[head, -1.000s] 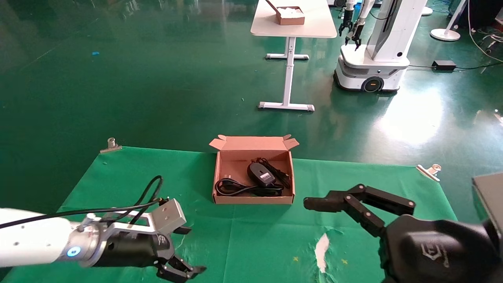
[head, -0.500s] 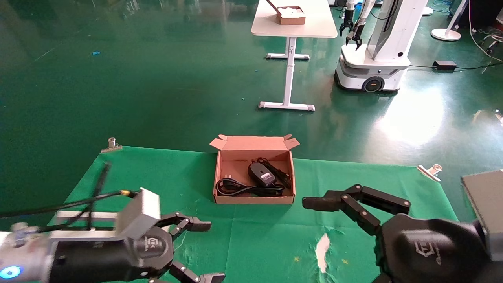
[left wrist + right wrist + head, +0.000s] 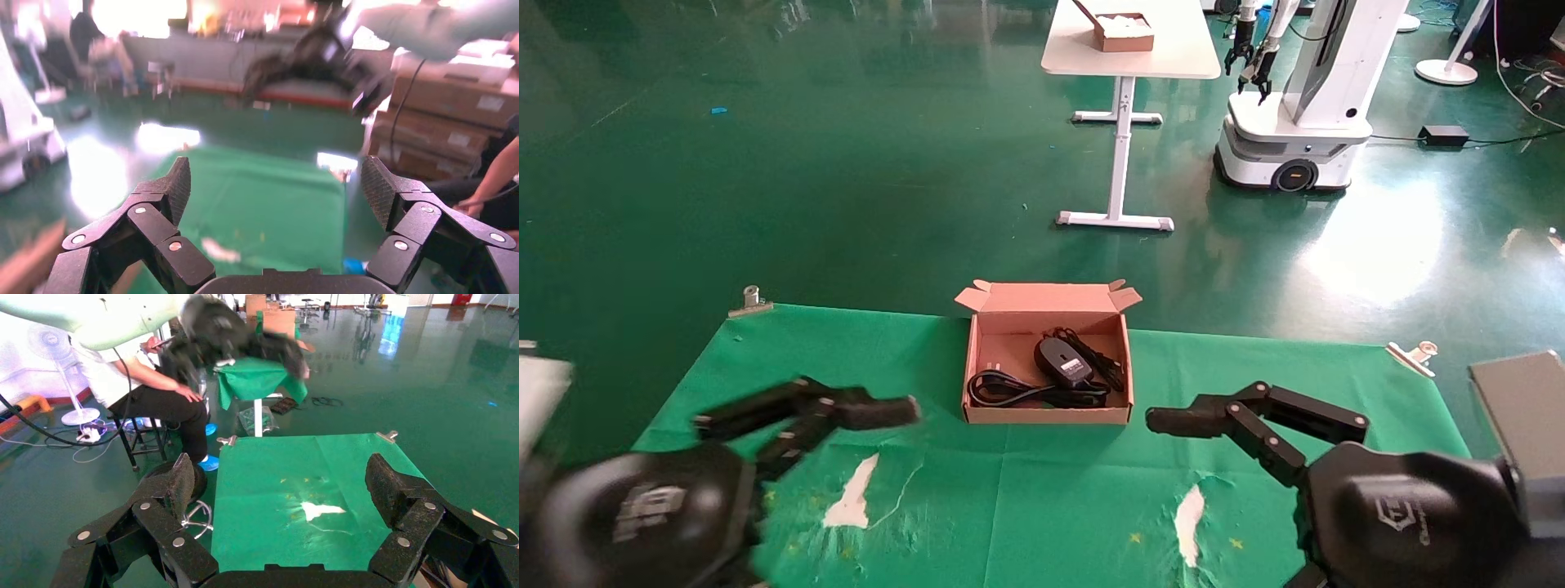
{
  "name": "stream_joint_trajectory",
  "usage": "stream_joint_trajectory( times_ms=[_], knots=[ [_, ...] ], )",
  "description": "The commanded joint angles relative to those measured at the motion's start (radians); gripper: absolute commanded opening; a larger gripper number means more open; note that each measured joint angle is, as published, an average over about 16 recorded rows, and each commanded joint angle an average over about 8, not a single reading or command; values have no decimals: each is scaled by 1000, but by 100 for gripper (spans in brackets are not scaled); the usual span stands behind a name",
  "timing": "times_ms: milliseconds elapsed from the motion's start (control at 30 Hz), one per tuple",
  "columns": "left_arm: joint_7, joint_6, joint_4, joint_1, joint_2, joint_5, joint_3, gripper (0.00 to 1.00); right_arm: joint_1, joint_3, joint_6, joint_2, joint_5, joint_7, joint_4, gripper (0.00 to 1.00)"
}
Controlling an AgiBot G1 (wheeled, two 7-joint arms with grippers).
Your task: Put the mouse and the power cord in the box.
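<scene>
Already mouse (image 3: pixel 1062 362) and power cord (image 3: pixel 1019 392) lie inside box (image 3: pixel 1047 415). Judging: mouse light, rigid, slick, pinch flanks; cord floppy, grab bundle middle. My left gripper (image 3: pixel 274 202) and right gripper (image 3: pixel 278 484) both wide open, empty.

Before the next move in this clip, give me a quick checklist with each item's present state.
1. The mouse inside the box: ok.
2. The power cord inside the box, beside the mouse: ok.
3. Flap lid open, upright at the far side: ok.
4. Left pincer open and empty, over the green cloth, left of the box: ok.
5. Right pincer open and empty, right of the box: ok.
6. Cord's loops below the box rim, should the lid close: cannot tell.
</scene>
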Motion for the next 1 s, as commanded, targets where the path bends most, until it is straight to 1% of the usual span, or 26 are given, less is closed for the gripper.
stream_joint_trajectory(
  times_ms=[33, 133, 533, 1000],
  knots=[
    [21, 18, -9, 19, -12, -48, -32, 100, 0, 0, 0, 0, 1, 0, 0, 100],
    [29, 28, -13, 28, -19, -72, -48, 100, -1, 1, -1, 1, 1, 0, 1, 100],
    [17, 14, -7, 15, -10, -35, -24, 100, 0, 0, 0, 0, 0, 0, 0, 100],
    [12, 7, -3, 8, -5, -18, -13, 100, 0, -1, 1, 0, -1, 0, -1, 100]
  ],
)
